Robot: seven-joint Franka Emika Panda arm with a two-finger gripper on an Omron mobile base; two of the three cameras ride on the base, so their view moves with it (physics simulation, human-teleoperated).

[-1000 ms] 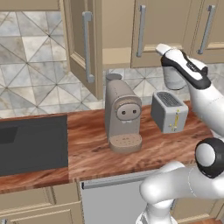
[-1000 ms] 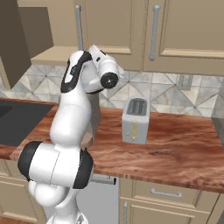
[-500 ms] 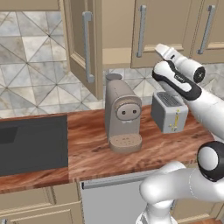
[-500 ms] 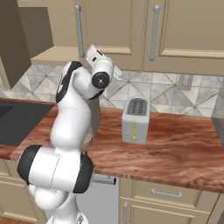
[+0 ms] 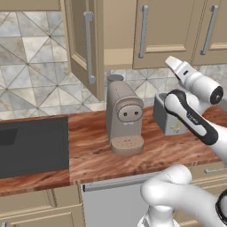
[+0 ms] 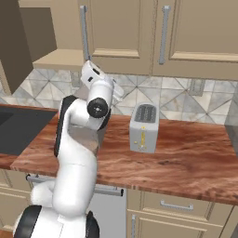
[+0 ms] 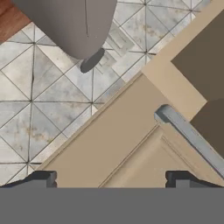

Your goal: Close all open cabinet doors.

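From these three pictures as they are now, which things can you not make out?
- Open cabinet door: the top edge of the left base view cuts off its upper part.
- Inside of the open cabinet: dark in the right base view; contents cannot be told.
- Toaster: partly behind the arm in the left base view.
- Coffee machine: cut off by the top edge of the hand view.

Even, bright rendered light; no clear shadow cast under coffee machine [image 5: 124, 116]; no glare, edges slightly soft, undistorted.
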